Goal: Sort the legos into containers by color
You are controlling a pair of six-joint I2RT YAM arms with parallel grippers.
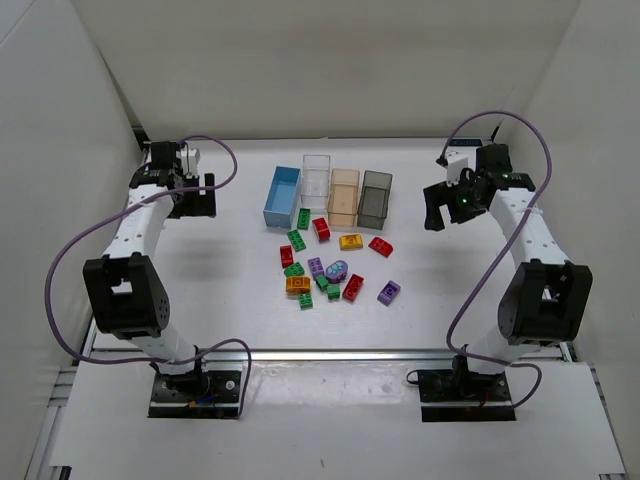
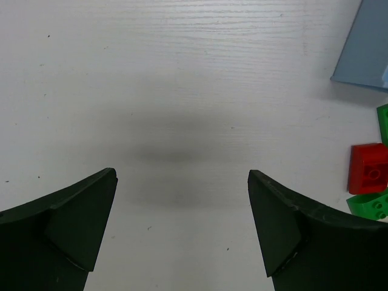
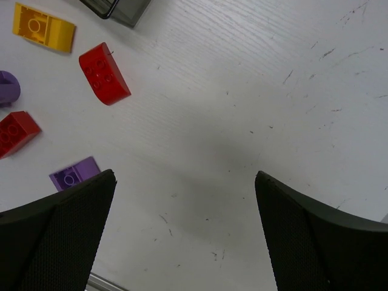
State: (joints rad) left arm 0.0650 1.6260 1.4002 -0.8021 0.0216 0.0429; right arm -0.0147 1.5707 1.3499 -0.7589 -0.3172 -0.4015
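Left pincer (image 2: 182, 176) and right pincer (image 3: 185, 176) stand released, empty. Legos (image 1: 337, 268) at centre frame look light, rigid, slick; best gripped across flat opposite sides.

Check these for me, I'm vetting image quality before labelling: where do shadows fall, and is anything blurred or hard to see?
Top external: even soft light, legos distinct, though the clear bin nearly fades into the white table. Left wrist: a soft dark shadow ahead of the open left hand; wood grain sharp. Right wrist: fainter shadow ahead of the open right hand; scuffs crisp.
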